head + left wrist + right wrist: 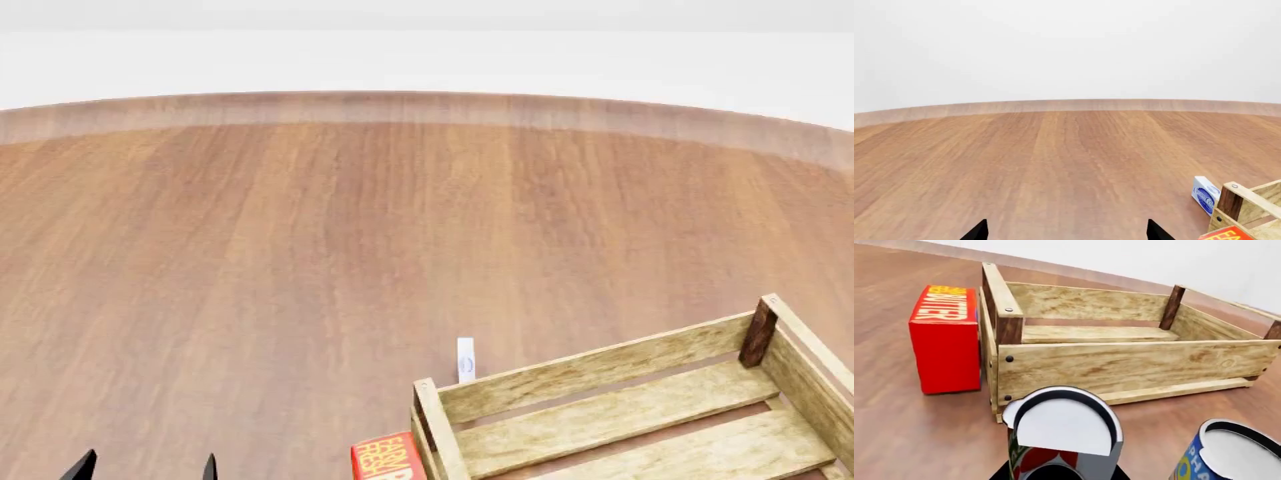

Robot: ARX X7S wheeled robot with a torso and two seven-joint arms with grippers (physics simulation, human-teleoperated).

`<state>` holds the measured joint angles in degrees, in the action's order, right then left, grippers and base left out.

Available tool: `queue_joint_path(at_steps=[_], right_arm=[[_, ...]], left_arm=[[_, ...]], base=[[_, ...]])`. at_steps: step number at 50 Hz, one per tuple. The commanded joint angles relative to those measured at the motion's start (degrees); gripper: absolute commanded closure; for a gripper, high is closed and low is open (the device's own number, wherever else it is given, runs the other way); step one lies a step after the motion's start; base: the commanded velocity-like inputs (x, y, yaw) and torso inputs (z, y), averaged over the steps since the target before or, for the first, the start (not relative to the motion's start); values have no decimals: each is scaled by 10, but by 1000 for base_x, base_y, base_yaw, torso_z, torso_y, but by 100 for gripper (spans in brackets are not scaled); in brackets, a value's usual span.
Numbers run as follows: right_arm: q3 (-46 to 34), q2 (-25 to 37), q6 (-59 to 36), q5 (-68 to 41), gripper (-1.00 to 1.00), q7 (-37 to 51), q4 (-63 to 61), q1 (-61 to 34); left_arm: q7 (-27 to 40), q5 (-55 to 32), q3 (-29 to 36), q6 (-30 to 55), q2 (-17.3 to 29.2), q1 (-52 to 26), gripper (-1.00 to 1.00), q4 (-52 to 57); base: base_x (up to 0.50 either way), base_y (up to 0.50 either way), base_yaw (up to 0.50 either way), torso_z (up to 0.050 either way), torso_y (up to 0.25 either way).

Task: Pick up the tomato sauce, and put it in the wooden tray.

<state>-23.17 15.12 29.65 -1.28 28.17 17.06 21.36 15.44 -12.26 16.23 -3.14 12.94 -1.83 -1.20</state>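
The tomato sauce (1064,432), a can with a red and green label and a white top, fills the near part of the right wrist view. My right gripper (1061,476) is shut on it, with a black finger close against each side. The wooden tray (1121,365) of pale slats stands just beyond the can, and its inside shows only bare slats. The tray also shows in the head view (587,375) at the lower right and in the left wrist view (1247,200). My left gripper (1066,232) is open and holds nothing over bare wood floor; it shows at the lower left of the head view (144,468).
A red butter box (944,340) stands against the tray's outer end and also shows in the head view (387,457). A blue-and-yellow can (1227,455) stands beside the tomato sauce. A small blue-white box (1205,194) lies near the tray's corner. A wood floor spreads to a white wall.
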Motion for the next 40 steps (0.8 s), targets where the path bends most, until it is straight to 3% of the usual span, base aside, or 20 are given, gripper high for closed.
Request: queue_joint_path(at_steps=[1, 40], right_arm=[[5, 11, 20, 23, 100, 21, -43, 26], [39, 38, 34, 76, 100, 83, -206, 77]], left_arm=[[2, -2, 3, -1, 2, -1, -100, 0], [10, -9, 11, -4, 9, -3, -100, -1]], base=[[0, 0, 0, 0, 0], [0, 0, 0, 0, 0]])
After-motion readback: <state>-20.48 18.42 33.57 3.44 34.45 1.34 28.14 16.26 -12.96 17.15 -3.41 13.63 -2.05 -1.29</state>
